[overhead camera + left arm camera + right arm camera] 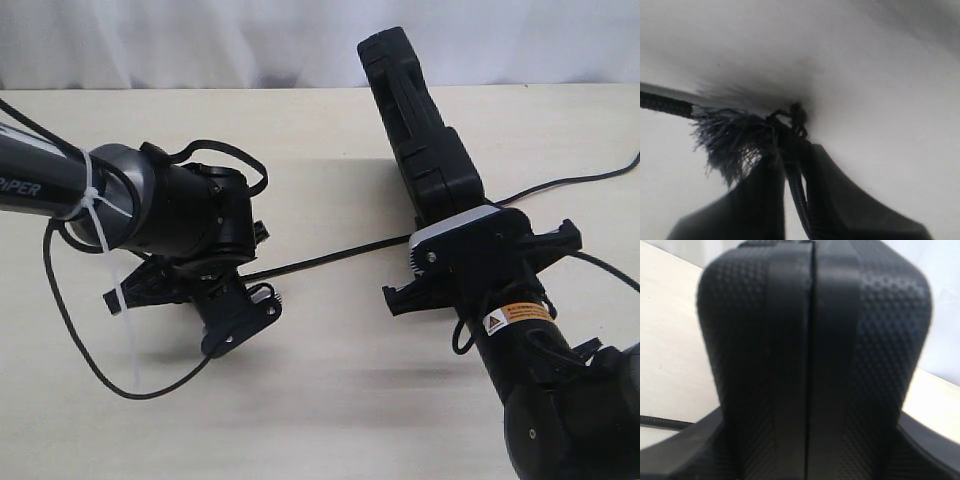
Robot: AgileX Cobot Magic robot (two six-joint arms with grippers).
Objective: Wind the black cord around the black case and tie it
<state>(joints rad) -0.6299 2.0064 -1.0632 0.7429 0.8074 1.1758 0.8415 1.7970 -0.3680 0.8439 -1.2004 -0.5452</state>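
The black case [415, 130] is held up above the table, leaning away toward the back. My right gripper [452, 208] is shut on its near end; in the right wrist view the dimpled case [810, 340] fills the picture between both fingers [675, 455]. The black cord [330, 258] lies taut across the table from my left gripper [245, 308] to the case, then trails off to the right [570, 183]. In the left wrist view my left gripper [792, 152] is shut on the braided cord [799, 192] just behind its frayed tuft [725, 140].
A smooth robot cable [85, 345] loops over the table below the left arm. A white curtain [200, 40] hangs behind the table's far edge. Light tabletop [330, 400] shows between the two arms.
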